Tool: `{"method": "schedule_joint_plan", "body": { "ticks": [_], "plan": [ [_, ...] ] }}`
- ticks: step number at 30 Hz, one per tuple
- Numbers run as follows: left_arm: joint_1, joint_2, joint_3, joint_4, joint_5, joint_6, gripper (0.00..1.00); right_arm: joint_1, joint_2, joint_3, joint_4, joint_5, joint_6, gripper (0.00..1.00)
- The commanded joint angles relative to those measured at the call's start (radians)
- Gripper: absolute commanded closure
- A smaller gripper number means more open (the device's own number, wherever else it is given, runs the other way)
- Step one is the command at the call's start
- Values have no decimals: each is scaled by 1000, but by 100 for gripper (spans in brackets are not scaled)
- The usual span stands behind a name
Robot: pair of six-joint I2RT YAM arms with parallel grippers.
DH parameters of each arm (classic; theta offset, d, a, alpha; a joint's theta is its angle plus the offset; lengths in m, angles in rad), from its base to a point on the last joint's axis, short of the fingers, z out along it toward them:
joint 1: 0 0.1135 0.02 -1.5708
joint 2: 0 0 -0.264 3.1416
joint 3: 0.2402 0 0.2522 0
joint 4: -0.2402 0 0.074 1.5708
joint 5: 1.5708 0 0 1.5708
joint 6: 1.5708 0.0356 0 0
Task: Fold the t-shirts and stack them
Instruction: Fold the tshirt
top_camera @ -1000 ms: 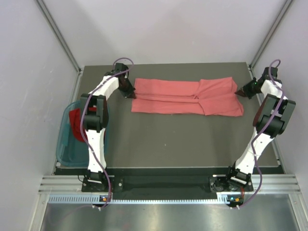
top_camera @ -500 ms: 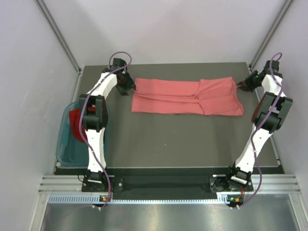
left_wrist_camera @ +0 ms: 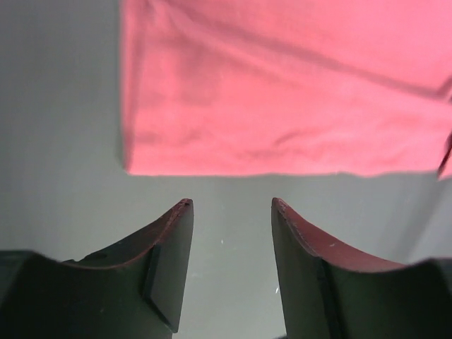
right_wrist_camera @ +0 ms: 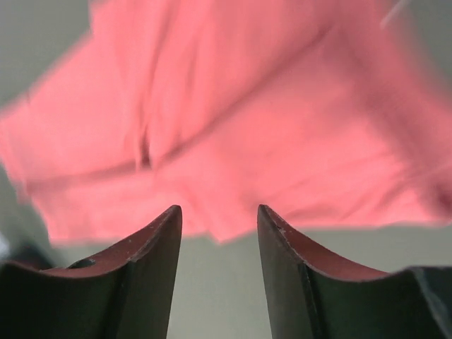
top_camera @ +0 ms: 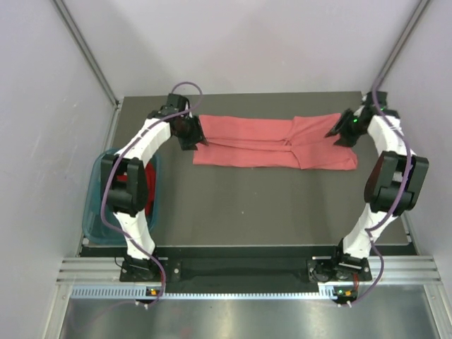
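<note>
The light salmon-pink t-shirt (top_camera: 272, 143) lies as a long folded strip across the back of the table. The left wrist view shows its flat left end (left_wrist_camera: 282, 92), and the right wrist view shows its rumpled right end (right_wrist_camera: 247, 106), blurred. My left gripper (top_camera: 198, 139) (left_wrist_camera: 231, 204) is open over the left end, with nothing between its fingers. My right gripper (top_camera: 335, 134) (right_wrist_camera: 219, 210) is open at the right end and holds nothing. A little of the deep red t-shirt (top_camera: 117, 178) shows in the basket, mostly hidden behind my left arm.
A teal plastic basket (top_camera: 94, 215) stands at the table's left edge beside my left arm. Grey walls with metal posts close in the back and both sides. The dark tabletop (top_camera: 268, 205) stretches from the shirt to the near edge.
Both grippers have opened and let go of the pink shirt's ends. The left arm has risen over the left end. The right gripper has moved left over the right end.
</note>
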Motion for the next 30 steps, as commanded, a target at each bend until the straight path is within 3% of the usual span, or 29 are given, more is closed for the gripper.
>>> {"method": "schedule_joint_plan", "body": {
  "ticks": [1,5,10,20,30],
  "plan": [
    [-30,-14,-91,52,97,52,47,79,-137,-217,145,-116,33,52],
    [-34,48,-71,-1,161,67,52,128,-218,-492,356,-180,128,51],
    [-38,75,-46,4,186,77,53,171,-257,-678,559,-196,294,53],
    [-43,75,-48,0,186,83,53,188,-237,-689,590,-105,334,61],
    [-43,75,-39,-2,194,83,53,190,-249,-678,524,-52,331,62]
  ]
}}
